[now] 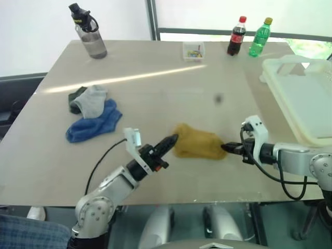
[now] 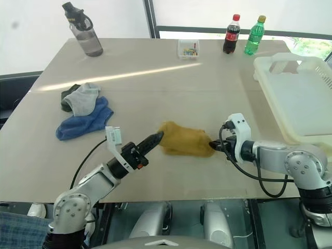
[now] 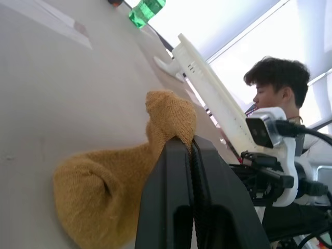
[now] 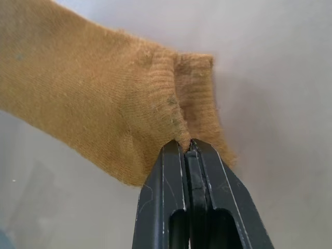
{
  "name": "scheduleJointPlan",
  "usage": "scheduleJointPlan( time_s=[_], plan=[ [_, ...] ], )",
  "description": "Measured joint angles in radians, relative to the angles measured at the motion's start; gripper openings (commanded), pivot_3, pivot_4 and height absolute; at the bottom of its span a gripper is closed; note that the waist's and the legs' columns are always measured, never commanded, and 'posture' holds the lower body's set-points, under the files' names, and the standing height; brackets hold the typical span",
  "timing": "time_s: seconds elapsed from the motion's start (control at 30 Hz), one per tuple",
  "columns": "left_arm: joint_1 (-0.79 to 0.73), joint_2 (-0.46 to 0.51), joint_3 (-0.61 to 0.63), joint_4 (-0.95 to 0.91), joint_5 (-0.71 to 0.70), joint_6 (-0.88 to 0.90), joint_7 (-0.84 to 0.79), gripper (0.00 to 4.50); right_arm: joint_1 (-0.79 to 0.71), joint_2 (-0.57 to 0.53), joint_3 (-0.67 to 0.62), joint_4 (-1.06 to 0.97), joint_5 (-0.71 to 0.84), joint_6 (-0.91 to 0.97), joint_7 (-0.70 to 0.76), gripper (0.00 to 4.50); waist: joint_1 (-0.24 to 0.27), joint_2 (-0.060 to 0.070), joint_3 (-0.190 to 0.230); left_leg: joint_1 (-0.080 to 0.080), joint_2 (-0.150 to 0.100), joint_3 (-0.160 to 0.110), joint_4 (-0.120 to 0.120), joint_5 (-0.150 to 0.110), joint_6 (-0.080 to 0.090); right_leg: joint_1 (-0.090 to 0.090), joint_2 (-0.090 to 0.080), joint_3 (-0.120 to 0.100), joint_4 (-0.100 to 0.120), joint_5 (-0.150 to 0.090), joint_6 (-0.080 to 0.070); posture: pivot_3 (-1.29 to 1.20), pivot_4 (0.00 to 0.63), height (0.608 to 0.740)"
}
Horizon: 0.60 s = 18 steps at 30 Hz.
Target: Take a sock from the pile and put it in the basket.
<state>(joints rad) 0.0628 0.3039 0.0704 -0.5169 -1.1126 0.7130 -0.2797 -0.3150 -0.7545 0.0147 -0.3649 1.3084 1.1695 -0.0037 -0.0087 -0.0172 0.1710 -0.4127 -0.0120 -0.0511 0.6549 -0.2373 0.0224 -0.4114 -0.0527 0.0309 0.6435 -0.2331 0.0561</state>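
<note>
The mustard-yellow sock (image 1: 199,143) is stretched between my two grippers near the table's front middle, low over the tabletop. My left gripper (image 1: 174,139) is shut on its left end, and the left wrist view shows the knit bunched at the black fingertips (image 3: 179,148). My right gripper (image 1: 226,148) is shut on the sock's right end, pinching the ribbed cuff (image 4: 194,98). The pile (image 1: 92,113) of blue, light grey and dark socks lies to the left, apart from both grippers. The cream-white basket (image 1: 282,98) stands at the table's right side.
A grey water bottle (image 1: 89,33) stands at the back left. A small clear box (image 1: 193,51), a cola bottle (image 1: 237,36) and a green bottle (image 1: 259,37) line the far edge. A person (image 3: 275,88) is beyond the basket. The table's front edge is close below both arms.
</note>
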Motion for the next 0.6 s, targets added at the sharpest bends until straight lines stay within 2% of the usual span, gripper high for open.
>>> scheduleJointPlan(
  time_s=[0.37,0.6],
  plan=[
    [-0.009,-0.024,0.039,0.111,-0.101,0.123,0.172,0.00,-0.006,0.054,-0.022,0.010,-0.047,0.050,-0.008,0.03,-0.001,0.000,0.000,0.000,0.000,-0.001,0.000,0.000,0.000,0.000,0.000,-0.001,0.000,0.000,0.000,0.00,0.150,0.740],
    [-0.018,-0.026,0.047,0.117,-0.128,0.151,0.197,0.00,-0.043,0.072,-0.094,0.017,0.020,0.070,-0.006,0.03,-0.001,0.000,0.000,0.000,0.000,-0.001,0.000,0.000,0.000,0.000,0.000,-0.001,0.000,0.000,0.000,0.00,0.150,0.740]
  ],
)
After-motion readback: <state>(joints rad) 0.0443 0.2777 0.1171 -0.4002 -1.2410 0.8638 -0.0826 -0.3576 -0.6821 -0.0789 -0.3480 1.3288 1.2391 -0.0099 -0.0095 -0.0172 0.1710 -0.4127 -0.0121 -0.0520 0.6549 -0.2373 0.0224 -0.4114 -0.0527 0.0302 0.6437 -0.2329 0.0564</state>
